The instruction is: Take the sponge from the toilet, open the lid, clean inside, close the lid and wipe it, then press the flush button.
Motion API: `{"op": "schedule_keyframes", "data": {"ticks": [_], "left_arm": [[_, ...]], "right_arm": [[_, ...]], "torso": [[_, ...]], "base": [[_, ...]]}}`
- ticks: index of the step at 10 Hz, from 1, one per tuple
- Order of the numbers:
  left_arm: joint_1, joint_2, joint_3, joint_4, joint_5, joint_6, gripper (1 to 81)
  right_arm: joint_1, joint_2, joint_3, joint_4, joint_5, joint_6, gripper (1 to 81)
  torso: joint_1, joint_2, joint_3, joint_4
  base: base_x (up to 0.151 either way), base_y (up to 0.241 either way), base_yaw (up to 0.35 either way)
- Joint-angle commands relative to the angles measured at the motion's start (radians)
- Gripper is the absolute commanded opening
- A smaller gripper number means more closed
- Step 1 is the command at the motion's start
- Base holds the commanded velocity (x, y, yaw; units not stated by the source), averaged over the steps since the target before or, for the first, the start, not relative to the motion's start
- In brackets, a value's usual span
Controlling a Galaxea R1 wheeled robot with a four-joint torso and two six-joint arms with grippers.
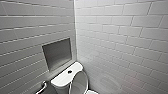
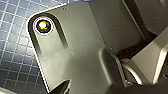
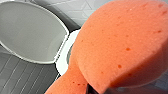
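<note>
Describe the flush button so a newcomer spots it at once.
In the tiled corner stands the white glossy ceramic toilet, below a grey wall recess. On its flat tank top sits the small round dark flush button, the only dark spot there.

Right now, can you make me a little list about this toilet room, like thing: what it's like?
walls: white tiles, with a grey niche set in one
toilet: white, in the corner
lid: up, standing in front of the tank
flush button: small, dark, round, on the tank top
sponge: orange, squashed, in the right pincer
</note>
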Motion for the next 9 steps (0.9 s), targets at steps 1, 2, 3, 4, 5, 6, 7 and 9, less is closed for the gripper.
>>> {"op": "schedule_keyframes", "data": {"ticks": [1,2,3,4,5,6,7,9], "left_arm": [[-0.045,0.001,-0.002,0.005,0.061,0.005,81.1],[-0.045,-0.001,-0.002,0.005,0.062,0.005,81.1],[-0.043,-0.001,-0.002,0.003,0.062,0.005,81.1],[-0.040,-0.002,-0.002,0.003,0.061,0.005,81.1],[-0.040,-0.002,-0.002,0.003,0.059,0.005,81.1],[-0.040,-0.002,-0.002,0.003,0.059,0.003,81.1],[-0.039,-0.001,-0.002,0.002,0.061,0.003,81.1],[-0.035,0.001,-0.002,0.000,0.061,0.003,81.1]], "right_arm": [[0.165,-0.065,0.034,0.005,-0.027,-0.009,1.0],[0.205,-0.056,0.013,0.029,-0.037,-0.009,1.0],[0.243,-0.032,-0.030,0.054,-0.066,-0.010,1.0],[0.271,0.012,-0.091,0.063,-0.114,-0.009,1.0],[0.299,0.071,-0.179,0.069,-0.152,-0.009,1.0],[0.322,0.136,-0.275,0.074,-0.210,-0.009,1.0],[0.336,0.215,-0.394,0.077,-0.268,-0.007,1.0],[0.362,0.306,-0.559,0.103,-0.339,-0.007,1.0]], "torso": [[0.062,-0.096,0.004,0.000],[0.082,-0.127,-0.026,0.000],[0.099,-0.152,-0.034,0.000],[0.117,-0.182,-0.044,0.000],[0.140,-0.219,-0.048,0.000],[0.163,-0.256,-0.048,0.000],[0.184,-0.289,-0.049,0.000],[0.232,-0.365,-0.049,0.000]], "base": [[0.000,0.000,0.000],[0.000,0.000,0.000],[0.000,0.000,0.000],[0.000,0.000,0.000],[0.000,0.000,0.000],[0.000,0.000,0.000],[0.000,0.000,0.000],[0.000,0.000,0.000]]}}
